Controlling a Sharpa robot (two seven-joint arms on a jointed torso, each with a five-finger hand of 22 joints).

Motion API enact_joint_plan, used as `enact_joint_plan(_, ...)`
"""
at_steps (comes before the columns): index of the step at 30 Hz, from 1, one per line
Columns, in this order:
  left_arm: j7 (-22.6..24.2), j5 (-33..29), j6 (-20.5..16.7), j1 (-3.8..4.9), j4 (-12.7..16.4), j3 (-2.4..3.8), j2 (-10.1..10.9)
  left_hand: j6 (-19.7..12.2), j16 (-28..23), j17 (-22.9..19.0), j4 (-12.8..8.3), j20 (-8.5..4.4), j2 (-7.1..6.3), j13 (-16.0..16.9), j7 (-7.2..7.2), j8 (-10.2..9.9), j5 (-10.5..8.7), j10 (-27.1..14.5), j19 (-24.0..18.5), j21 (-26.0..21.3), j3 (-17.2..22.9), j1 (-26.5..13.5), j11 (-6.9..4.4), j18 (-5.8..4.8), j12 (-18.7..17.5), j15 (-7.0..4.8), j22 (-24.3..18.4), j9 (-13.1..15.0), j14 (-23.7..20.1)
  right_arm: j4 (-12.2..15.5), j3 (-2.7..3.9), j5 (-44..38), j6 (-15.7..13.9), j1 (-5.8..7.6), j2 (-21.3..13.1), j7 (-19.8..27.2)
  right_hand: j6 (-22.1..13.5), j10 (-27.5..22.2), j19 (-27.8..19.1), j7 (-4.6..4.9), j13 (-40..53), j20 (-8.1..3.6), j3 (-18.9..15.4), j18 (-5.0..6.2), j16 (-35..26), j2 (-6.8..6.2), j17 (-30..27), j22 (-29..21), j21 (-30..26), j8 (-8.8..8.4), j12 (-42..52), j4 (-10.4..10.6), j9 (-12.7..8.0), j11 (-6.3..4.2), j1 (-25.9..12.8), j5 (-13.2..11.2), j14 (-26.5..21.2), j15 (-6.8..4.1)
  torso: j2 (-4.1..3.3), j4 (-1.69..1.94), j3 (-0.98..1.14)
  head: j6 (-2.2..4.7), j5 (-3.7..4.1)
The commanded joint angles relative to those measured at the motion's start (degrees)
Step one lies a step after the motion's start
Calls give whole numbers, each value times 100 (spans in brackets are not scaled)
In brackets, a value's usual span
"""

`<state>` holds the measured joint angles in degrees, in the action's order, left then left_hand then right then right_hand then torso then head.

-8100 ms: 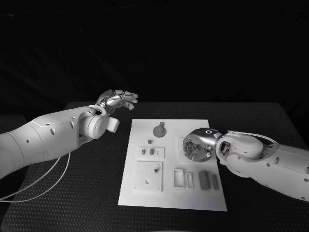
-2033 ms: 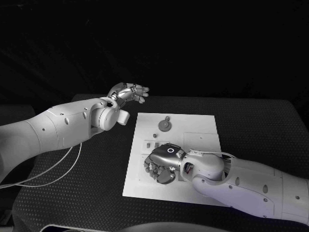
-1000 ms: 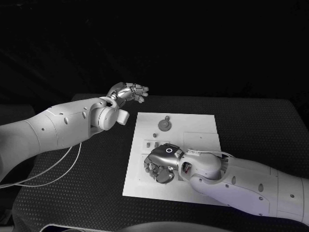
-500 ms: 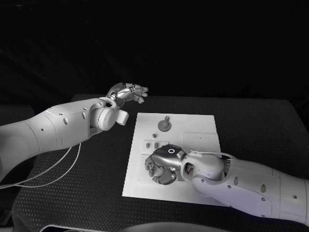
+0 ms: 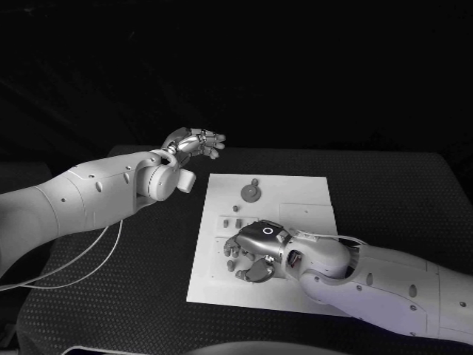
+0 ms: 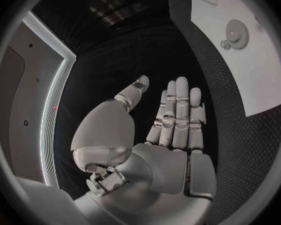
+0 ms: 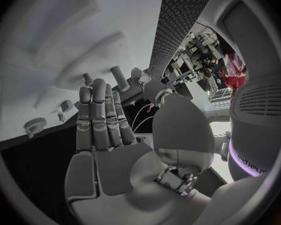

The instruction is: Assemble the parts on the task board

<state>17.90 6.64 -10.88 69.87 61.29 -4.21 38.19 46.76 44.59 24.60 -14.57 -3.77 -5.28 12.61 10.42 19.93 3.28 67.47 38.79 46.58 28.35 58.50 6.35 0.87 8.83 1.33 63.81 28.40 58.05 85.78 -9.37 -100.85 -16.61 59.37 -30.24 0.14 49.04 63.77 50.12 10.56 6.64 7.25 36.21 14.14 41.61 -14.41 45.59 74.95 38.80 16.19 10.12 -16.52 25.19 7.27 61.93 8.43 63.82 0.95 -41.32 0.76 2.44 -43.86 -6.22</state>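
Observation:
The white task board (image 5: 301, 201) lies in the middle of the black table. A round gear part (image 5: 253, 192) sits near its far edge, and small parts (image 5: 232, 220) lie just in front of it. My right hand (image 5: 255, 255) hovers over the near left portion of the board, fingers spread and pointing down, covering what lies beneath. In the right wrist view this hand (image 7: 106, 135) has straight fingers and a bare palm, with a peg (image 7: 118, 77) and the gear (image 7: 34, 125) beyond the fingertips. My left hand (image 5: 195, 140) hangs raised beyond the board's far left corner, fingers extended (image 6: 175, 120), holding nothing.
Black textured table (image 5: 396, 200) surrounds the board on all sides. The left wrist view shows the board's far corner (image 6: 259, 75) with the gear (image 6: 238, 33) off to one side of the left hand. A thin cable (image 5: 87, 259) loops under the left arm.
Since 8 s ago the right hand has moved from the board's right middle to its near left part. Over the last second it edged slightly right. The left hand stayed put.

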Motion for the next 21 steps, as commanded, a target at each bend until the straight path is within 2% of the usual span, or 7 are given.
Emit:
enact_joint_plan(1, 35, -24, 68, 4, 4, 3, 3, -36, -37, 7, 19, -25, 28, -9, -10, 22, 4, -46, -1, -39, -10, -27, 6, 83, 0, 30, 9, -9, 26, 100, 33, 113, -189, 51, -103, 5, -25, -39, -31, -2, -9, 7, -34, 86, 27, -78, -7, 118, 40, -19, -22, -7, -10, -4, -1, 24, -41, 5, -1, 3, 4, 14, 9)
enact_joint_plan(5, 35, -24, 71, 4, 0, 3, 5, -36, -39, 9, 19, -25, 27, -9, -11, 24, 3, -46, -2, -40, -11, -27, 6, 83, 1, 30, 10, -10, 27, 243, 170, 916, -90, 247, -327, 218, 2, -16, 5, -10, -13, 0, -43, 87, 99, -58, -17, 117, 84, -2, 0, 6, -18, -15, -42, 24, -22, -7, 3, -9, 9, 44, 46)
enact_joint_plan(10, 35, -25, 73, 4, -14, 3, -1, -36, -40, 10, 20, -24, 26, -9, -11, 26, 3, -46, -2, -41, -11, -27, 6, 83, 1, 30, 10, -11, 27, 374, 336, 2331, 215, 528, -703, 427, 82, 64, 77, -40, -6, -39, -8, 87, 248, 113, -38, 122, 181, 46, 66, 7, -27, -49, -81, -52, 20, -46, 10, -19, 5, 80, 90)
enact_joint_plan(14, 33, -28, 76, 3, -50, 2, -8, -36, -41, 12, 21, -24, 25, -9, -11, 27, 3, -46, -1, -41, -12, -29, 6, 82, 2, 30, 11, -13, 27, 441, 352, 2801, 482, 787, -1054, 291, 240, 280, 78, -100, 90, -64, -95, 87, 405, 272, -46, 128, 287, 141, 231, -6, 6, -135, -150, -69, 9, -114, 16, -23, 7, 124, 126)
enact_joint_plan(17, 32, -40, 74, -4, -78, 1, -13, -36, -42, 13, 22, -24, 26, -9, -10, 29, 3, -46, -1, -42, -13, -30, 6, 82, 2, 31, 12, -13, 27, 449, 351, 3028, 948, 948, -1291, -112, 332, 508, 34, -148, 340, -57, -283, 87, 507, 426, -96, 113, 340, 202, 523, 28, 65, -246, -446, -119, -51, -196, 27, -39, 10, 143, 177)
enact_joint_plan(19, 32, -34, 75, -14, -88, 0, -14, -36, -43, 14, 22, -24, 25, -9, -11, 29, 3, -46, -1, -42, -13, -30, 6, 82, 2, 31, 12, -14, 27, 464, 350, 3209, 1139, 999, -1441, -309, 386, 541, -38, -176, 519, -32, -419, 86, 523, 683, -142, 91, 311, 234, 749, 287, 101, -294, -920, -540, -128, -199, 40, -57, 14, 143, 189)
enact_joint_plan(21, 30, -38, 84, -20, -81, 0, -9, -36, -43, 15, 23, -24, 25, -9, -11, 30, 3, -46, -1, -43, -13, -31, 6, 82, 3, 31, 13, -14, 27, 497, 349, 3284, 1277, 1024, -1570, -499, 430, 541, -28, -214, 705, -59, -412, 87, 621, 709, -130, 104, 347, 271, 993, 277, 146, -350, -1034, -565, -110, -239, 55, -73, 16, 128, 197)
